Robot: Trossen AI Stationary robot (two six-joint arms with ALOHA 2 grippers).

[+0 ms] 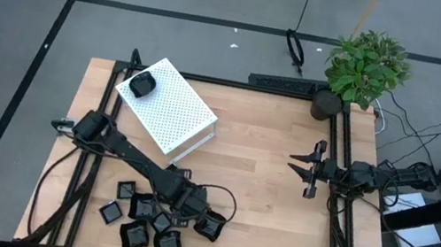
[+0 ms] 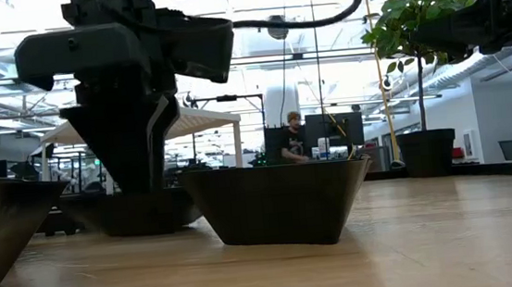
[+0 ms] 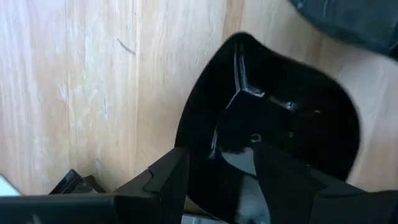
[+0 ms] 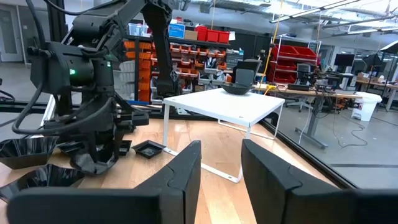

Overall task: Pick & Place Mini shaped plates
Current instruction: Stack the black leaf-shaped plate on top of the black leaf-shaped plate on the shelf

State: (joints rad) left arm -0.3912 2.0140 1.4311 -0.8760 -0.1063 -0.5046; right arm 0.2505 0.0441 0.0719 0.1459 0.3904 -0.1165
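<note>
Several mini shaped plates, glossy black, lie clustered near the table's front left. One more plate rests on top of the white perforated box at the far left. My left gripper points down over the cluster, open. One finger stands outside the rim of a plate and the other over its inside. In the low view its fingers drop behind a plate's rim. My right gripper waits at the table's right, level, open and with nothing in it. My left gripper comes from above with its fingers astride the plate's near rim, one inside the hollow, one outside. Whether either finger touches the plate, I cannot tell. The plate sits flat on the table.
A potted plant stands at the table's far right corner. A black frame rail runs along the table's edges. A cable loops beside the left gripper. Bare wood lies between the cluster and the right arm.
</note>
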